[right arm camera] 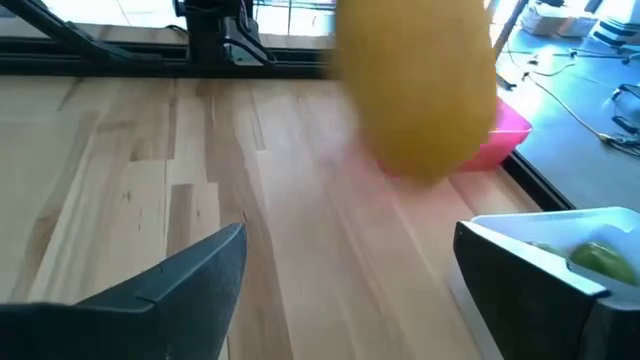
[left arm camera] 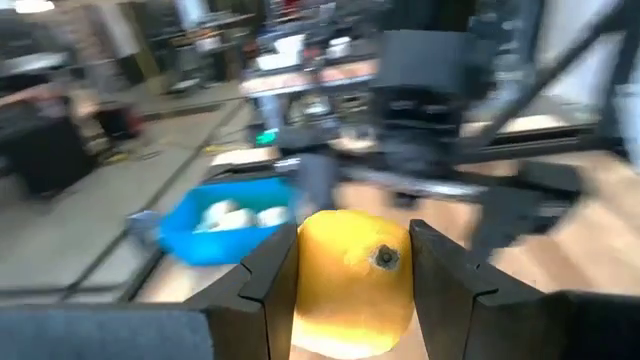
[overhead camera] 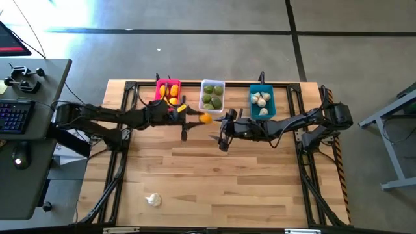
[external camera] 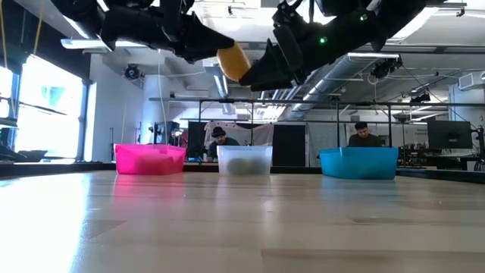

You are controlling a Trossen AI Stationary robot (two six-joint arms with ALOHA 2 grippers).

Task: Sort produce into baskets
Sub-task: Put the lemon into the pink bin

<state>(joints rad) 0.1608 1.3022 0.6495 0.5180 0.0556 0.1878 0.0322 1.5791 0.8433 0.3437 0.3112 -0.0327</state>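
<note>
The wooden table (overhead camera: 214,175) stood on grey floor — one garlic (overhead camera: 153,199) lay alone. The left gripper (left arm camera: 350,275) clamped a lemon (left arm camera: 352,280); the right gripper (right arm camera: 345,270) gaped empty — its wrist view was blurred.

No readable text, label, brand, number or sign in any view.

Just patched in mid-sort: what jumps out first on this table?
A yellow lemon held in the air by the left gripper at the table's middle, with the right gripper open just beside it. Behind stand the pink basket, white basket and blue basket; one garlic lies alone at the near edge.
</note>
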